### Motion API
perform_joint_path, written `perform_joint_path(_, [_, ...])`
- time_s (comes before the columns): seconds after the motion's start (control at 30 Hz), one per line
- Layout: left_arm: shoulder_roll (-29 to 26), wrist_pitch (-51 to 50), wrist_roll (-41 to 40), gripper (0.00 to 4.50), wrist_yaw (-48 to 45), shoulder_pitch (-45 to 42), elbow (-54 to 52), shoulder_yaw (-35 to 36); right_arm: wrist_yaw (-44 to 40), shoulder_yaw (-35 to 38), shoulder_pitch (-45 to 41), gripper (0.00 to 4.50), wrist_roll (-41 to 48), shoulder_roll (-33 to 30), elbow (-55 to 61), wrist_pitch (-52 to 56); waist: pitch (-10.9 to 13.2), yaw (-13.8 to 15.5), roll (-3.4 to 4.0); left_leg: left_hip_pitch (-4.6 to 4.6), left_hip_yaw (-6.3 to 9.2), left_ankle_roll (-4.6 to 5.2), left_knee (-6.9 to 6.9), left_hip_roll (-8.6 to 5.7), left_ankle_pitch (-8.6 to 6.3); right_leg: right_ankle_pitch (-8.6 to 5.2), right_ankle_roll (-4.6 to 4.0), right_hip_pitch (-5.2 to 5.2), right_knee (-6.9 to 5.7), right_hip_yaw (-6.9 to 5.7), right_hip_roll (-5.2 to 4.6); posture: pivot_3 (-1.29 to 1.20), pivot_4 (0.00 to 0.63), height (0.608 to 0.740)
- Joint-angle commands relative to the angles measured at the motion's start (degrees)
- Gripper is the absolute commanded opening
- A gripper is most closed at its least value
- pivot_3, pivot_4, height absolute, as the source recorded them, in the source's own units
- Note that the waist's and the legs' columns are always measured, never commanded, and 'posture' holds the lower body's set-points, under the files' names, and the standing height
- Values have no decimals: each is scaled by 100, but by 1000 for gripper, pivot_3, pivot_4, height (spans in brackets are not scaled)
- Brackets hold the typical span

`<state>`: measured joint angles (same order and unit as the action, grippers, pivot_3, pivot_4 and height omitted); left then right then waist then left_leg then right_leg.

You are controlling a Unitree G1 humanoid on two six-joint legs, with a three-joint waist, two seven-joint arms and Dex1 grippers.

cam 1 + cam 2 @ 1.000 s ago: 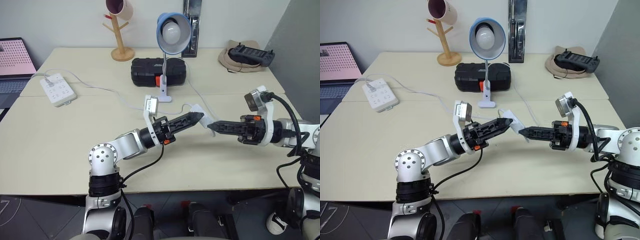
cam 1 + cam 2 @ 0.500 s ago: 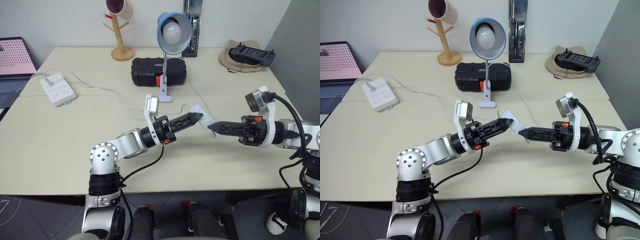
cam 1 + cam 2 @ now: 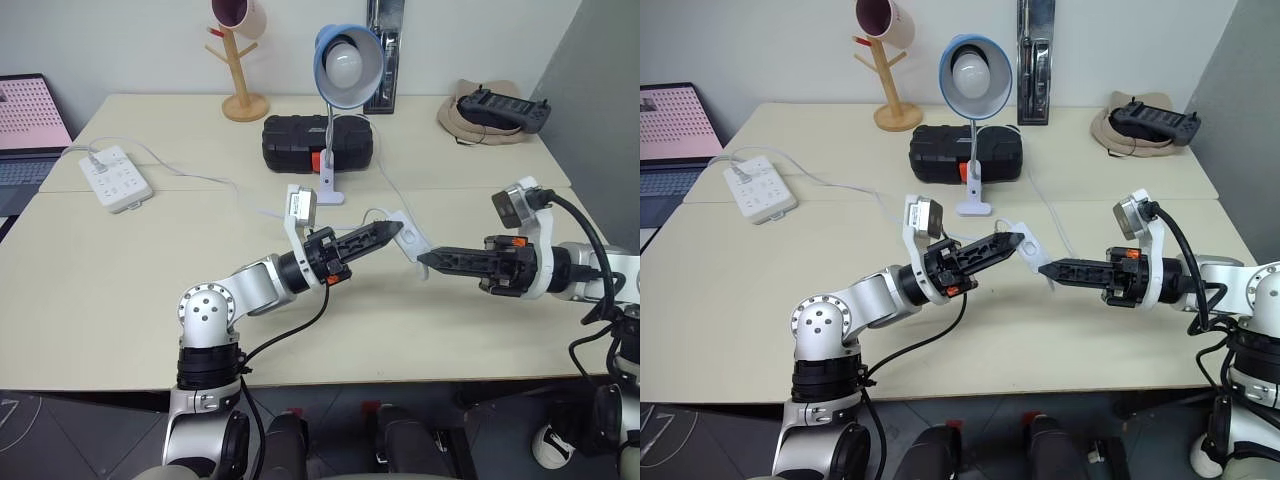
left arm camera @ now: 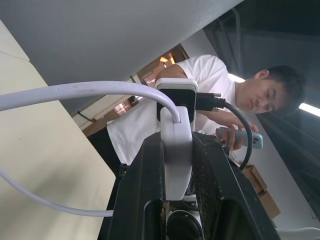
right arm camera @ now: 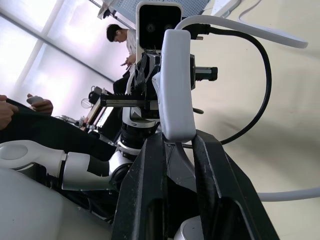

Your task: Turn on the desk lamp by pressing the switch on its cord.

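Gripping the switch (image 4: 176, 150) from opposite ends, left hand (image 3: 392, 230) and right hand (image 3: 424, 262) meet above the table (image 3: 120, 290).

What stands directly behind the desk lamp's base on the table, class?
A black case lies behind the desk lamp, whose thin stem crosses in front of it and hides a strip of the case's front. An orange latch shows beside the stem. What is inside the shut case cannot be seen.

Office: desks (image 3: 120, 260), laptop (image 3: 30, 130)
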<state>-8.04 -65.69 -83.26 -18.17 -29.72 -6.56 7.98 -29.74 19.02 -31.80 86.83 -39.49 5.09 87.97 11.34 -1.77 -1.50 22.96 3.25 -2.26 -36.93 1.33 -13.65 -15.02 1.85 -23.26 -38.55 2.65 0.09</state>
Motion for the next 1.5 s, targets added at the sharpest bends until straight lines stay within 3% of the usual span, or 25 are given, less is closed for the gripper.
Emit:
perform_joint_path(0.03, [-95,26,32,432,57,-24,-230,-125,64,56,47,364,242,-149,95,-229,0,2,0,1,0,0,0,0,0,0,0,0,1,0,0,0,150,740])
perform_joint_path(0.13, [-109,56,-79,432,-14,-27,-243,-120,94,22,74,364,295,-176,103,-292,0,1,0,2,-1,0,0,0,0,0,1,0,3,2,0,0,150,740])
perform_joint_path(0.17, [-116,44,-155,1133,-30,-29,-236,-113,108,12,80,364,319,-183,102,-311,0,1,0,2,-1,0,0,0,0,0,1,0,4,2,0,0,150,740])
perform_joint_path(0.43, [-228,-45,-228,2576,-38,-54,-228,-195,209,-92,117,364,492,-260,95,-500,1,1,-1,3,0,0,2,0,0,0,1,0,6,0,0,0,150,740])
perform_joint_path(0.87, [-235,32,-242,2576,-40,-32,-199,-234,280,-233,183,364,735,-430,101,-690,1,2,-1,9,0,0,9,3,0,6,10,0,35,0,2,0,150,740])
perform_joint_path(1.23, [-88,140,-369,612,252,-134,-198,-238,333,-367,274,364,948,-558,152,-824,1,9,-1,28,0,0,9,4,-1,10,18,-2,60,-1,1,0,150,740])
perform_joint_path(1.5, [-150,165,-608,541,410,-188,-164,-219,333,-414,425,364,1073,-713,188,-938,1,9,-1,28,0,0,6,3,-1,12,20,-2,59,0,1,0,150,740])
